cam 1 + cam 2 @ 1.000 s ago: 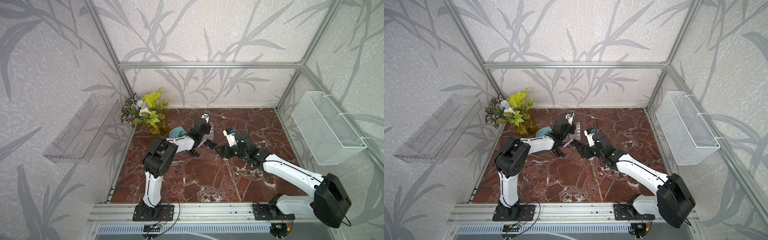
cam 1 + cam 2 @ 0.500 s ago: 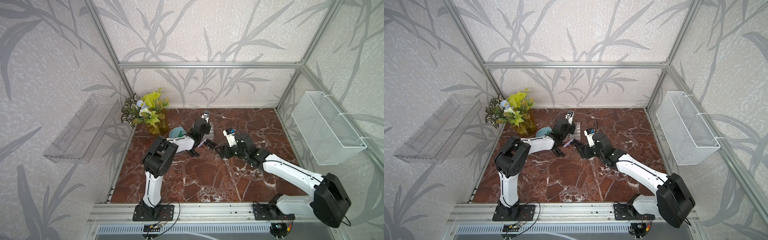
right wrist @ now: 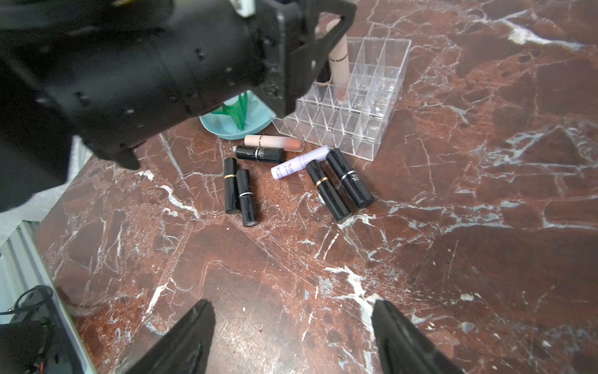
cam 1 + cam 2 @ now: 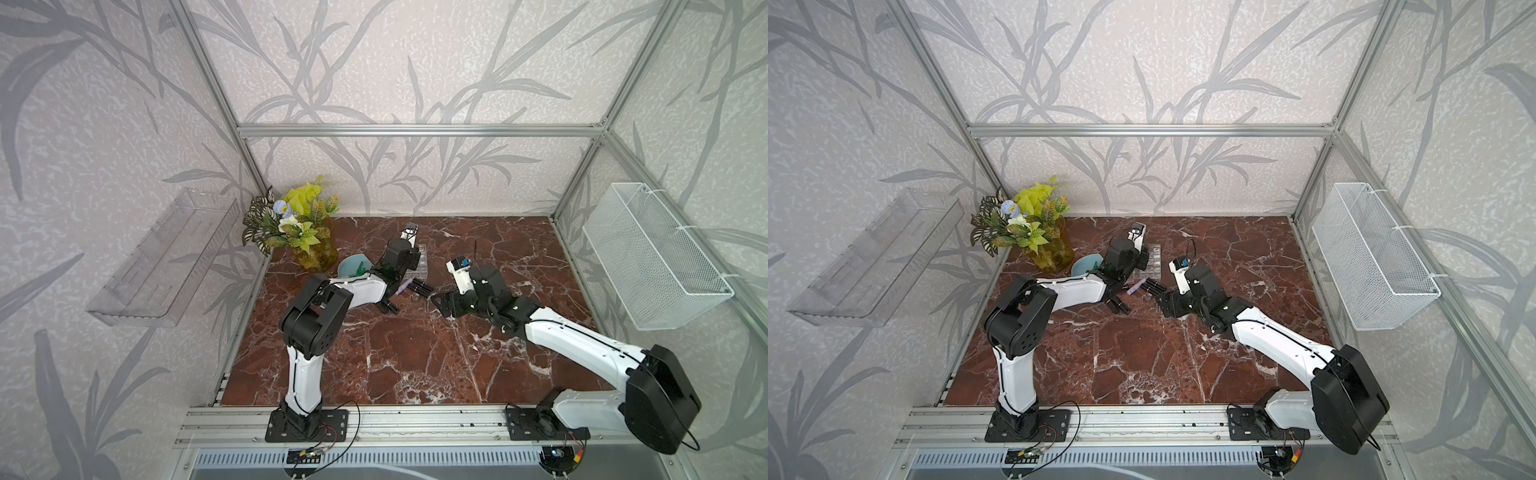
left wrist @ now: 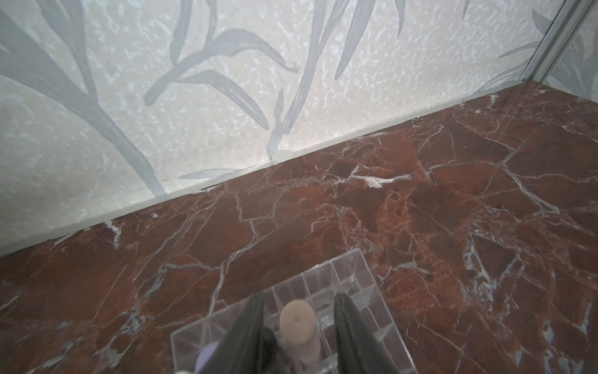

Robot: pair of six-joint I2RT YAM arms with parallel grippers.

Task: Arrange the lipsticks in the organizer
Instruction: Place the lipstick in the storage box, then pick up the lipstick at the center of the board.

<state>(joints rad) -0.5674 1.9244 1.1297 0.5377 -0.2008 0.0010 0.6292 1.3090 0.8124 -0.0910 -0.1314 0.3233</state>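
The clear organizer stands near the back of the table, seen in both top views. A pale pink lipstick stands upright in one of its compartments. My left gripper hangs over it, open, with a gap between each finger and the tube. Several lipsticks lie loose in front of the organizer: black ones, a lilac one and a pale pink one. My right gripper is open and empty, high over bare table short of them.
A teal bowl holding a green toy rake sits beside the organizer. A plant vase fills the back left corner. On the left wall hangs a clear tray, on the right wall a white mesh basket.
My left gripper's jaws have parted and let go of the pale pink lipstick, which stays standing in the organizer. The right arm has not moved.
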